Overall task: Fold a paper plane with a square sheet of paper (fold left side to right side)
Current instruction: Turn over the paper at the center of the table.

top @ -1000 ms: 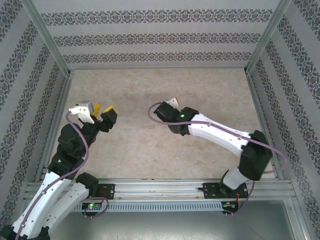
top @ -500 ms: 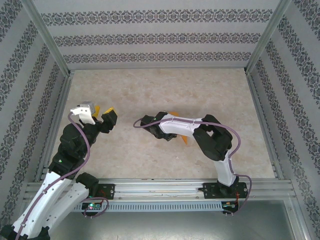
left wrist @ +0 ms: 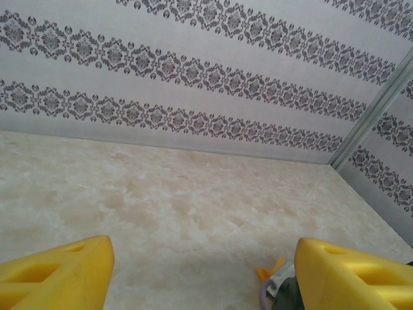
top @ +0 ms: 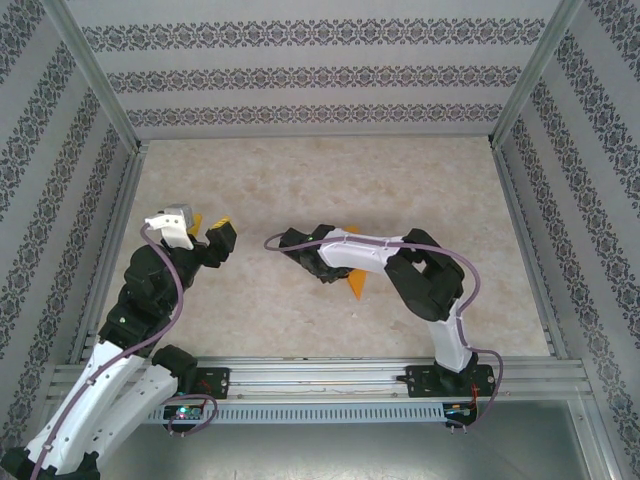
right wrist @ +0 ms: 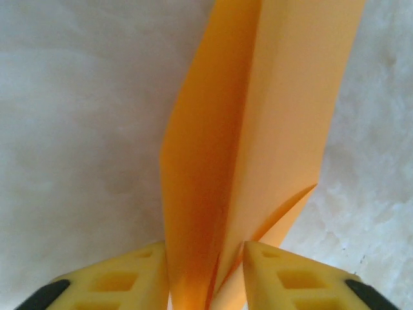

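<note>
— Where is the paper plane [right wrist: 251, 129]?
— Between the yellow fingers [right wrist: 116, 278] of the right gripper [right wrist: 205, 253]. I cannot tell if they squeeze it.
— And the left gripper [left wrist: 203, 248]?
— Wide open, holding nothing, well apart from the right gripper.

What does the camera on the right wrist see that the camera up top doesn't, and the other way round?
Right wrist camera: the paper plane close up, with its long centre crease and a small flap low on its right edge, lying between the right gripper's yellow jaws, which stand apart. Top camera: the whole scene, with the left gripper open and holding nothing, the right arm bent over the plane and covering most of it, and the patterned walls. Both: the orange plane and the pale table.
</note>
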Tool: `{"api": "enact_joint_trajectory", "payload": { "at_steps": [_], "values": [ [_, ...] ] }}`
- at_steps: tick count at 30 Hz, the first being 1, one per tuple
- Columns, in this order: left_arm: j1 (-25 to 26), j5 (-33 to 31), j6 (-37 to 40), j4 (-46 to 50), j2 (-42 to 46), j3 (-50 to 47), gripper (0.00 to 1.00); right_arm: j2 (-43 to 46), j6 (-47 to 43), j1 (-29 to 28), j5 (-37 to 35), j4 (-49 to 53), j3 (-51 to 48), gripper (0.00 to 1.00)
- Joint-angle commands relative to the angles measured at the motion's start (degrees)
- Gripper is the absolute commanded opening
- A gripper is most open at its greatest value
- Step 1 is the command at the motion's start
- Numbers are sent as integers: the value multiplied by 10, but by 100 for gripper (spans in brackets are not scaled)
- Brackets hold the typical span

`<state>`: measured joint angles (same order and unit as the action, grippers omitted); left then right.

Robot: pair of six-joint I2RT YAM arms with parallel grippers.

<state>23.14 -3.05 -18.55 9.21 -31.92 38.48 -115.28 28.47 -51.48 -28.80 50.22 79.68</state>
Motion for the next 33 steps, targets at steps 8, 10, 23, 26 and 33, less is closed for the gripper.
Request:
{"api": "enact_joint_trajectory", "payload": {
  "at_steps": [8,10,23,26,33],
  "values": [
    [-5,63,-13,-1,-80,8,80,186,16,42,80,-97,-95,62],
    [-5,75,-25,-4,-109,10,80,224,16,53,91,-119,-119,65],
    [7,248,-168,-122,-376,24,72,525,48,212,232,-389,-421,81],
    [26,273,-216,-168,-435,29,72,604,88,270,293,-499,-519,88],
    [83,319,-295,-289,-586,65,71,735,124,361,348,-566,-637,98]
  ]
}}
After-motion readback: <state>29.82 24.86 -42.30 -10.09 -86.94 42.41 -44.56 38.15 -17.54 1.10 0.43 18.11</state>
